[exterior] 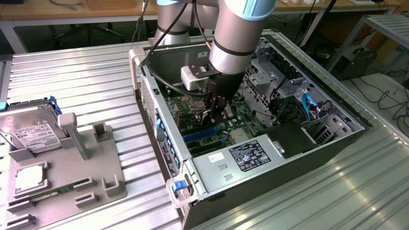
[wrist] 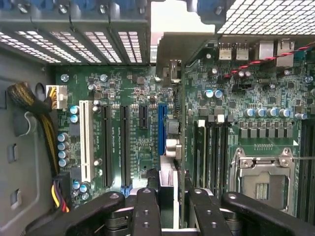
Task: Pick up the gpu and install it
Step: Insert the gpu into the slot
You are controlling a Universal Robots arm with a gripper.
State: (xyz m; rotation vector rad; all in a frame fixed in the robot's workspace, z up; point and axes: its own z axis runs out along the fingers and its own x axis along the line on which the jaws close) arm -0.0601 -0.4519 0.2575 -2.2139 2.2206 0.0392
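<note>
- Jaws of the gripper (wrist: pixel 177 196) are closed most of the way, and they seem to pinch the gpu (wrist: pixel 180 123) by its top edge. One black finger (wrist: pixel 147 209) sits on each side of the card.
- Seen from the wrist view, the gpu looks like a thin, partly whitish strip, because we look down along its edge.
- It hangs upright inside the computer case (exterior: pixel 288 191), low over the green motherboard (wrist: pixel 133 88).
- It is just beside the long blue slot (wrist: pixel 161 128). I cannot tell if its bottom edge touches a slot yet.
- A small shiny metal piece (wrist: pixel 173 71) sits at the far end of the card, by the back wall of the case. I think it is the card's bracket.
- In the exterior view, the gripper (exterior: pixel 216 108) reaches deep into the open case.
- I think the card is light, stiff and flat. It does not bend like paper, but it could crack, and its tiny parts can break.
- The best place to hold it is the bare top edge, near the middle, so that it hangs straight and does not tip.
- A hard drive (exterior: pixel 28 134) lies on the grey tray (exterior: pixel 96 163), well apart from the case.
</note>
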